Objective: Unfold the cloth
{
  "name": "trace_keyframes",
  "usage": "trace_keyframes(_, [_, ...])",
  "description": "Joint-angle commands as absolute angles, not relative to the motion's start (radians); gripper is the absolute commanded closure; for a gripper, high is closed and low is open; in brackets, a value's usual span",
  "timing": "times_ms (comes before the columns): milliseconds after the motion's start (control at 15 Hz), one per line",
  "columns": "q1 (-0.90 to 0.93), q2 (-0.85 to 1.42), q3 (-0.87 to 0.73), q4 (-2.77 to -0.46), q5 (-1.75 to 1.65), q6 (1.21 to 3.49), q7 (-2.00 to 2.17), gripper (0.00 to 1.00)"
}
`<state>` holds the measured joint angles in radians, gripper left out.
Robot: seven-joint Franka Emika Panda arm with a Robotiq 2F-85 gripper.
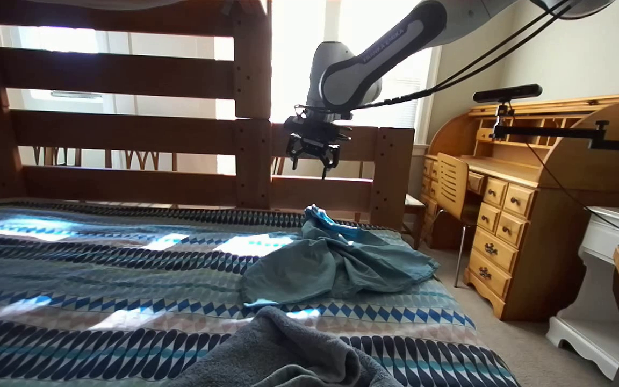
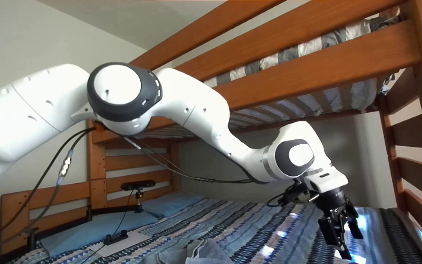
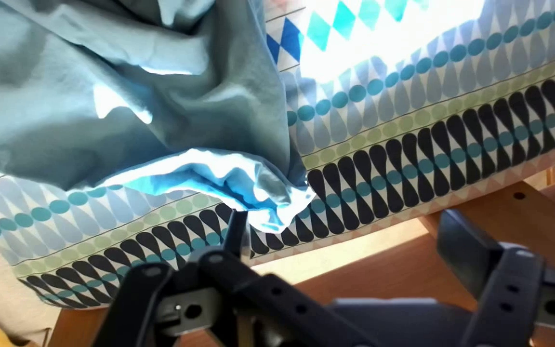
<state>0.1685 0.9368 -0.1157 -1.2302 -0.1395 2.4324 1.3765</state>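
The teal grey-green cloth (image 1: 299, 271) lies rumpled on the striped bedspread near the bed's edge in an exterior view. Its far end is bunched into a bright, sunlit tip. In the wrist view the cloth (image 3: 219, 101) fills the upper left, with the crumpled tip close to the left finger in the picture. My gripper (image 1: 312, 164) hangs in the air above the cloth's far end, apart from it. The gripper (image 3: 345, 221) is open in the wrist view, fingers wide apart with nothing between them. The gripper also shows in an exterior view (image 2: 344, 236), where the cloth is out of view.
A grey towel mound (image 1: 282, 349) lies on the bedspread (image 1: 100, 274) on the near side of the cloth. Wooden bed rails (image 1: 320, 192) stand behind the gripper. A camera on a mount (image 2: 137, 185) and blue pillows (image 2: 176, 203) are on the bed. An upper bunk (image 2: 306, 73) spans above.
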Motion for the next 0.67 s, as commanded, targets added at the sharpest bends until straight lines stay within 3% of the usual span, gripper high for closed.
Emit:
trace_keyframes(0, [0.13, 0.771, -0.064, -1.467, -0.089, 2.49, 1.224, 0.0])
trace_keyframes(200, [0.121, 0.683, -0.06, -1.597, -0.078, 2.51, 1.146, 0.0])
trace_keyframes(267, [0.153, 0.788, -0.101, -1.441, -0.095, 2.465, 1.2, 0.0])
trace_keyframes(600, [0.15, 0.717, -0.096, -1.546, -0.094, 2.48, 1.168, 0.0])
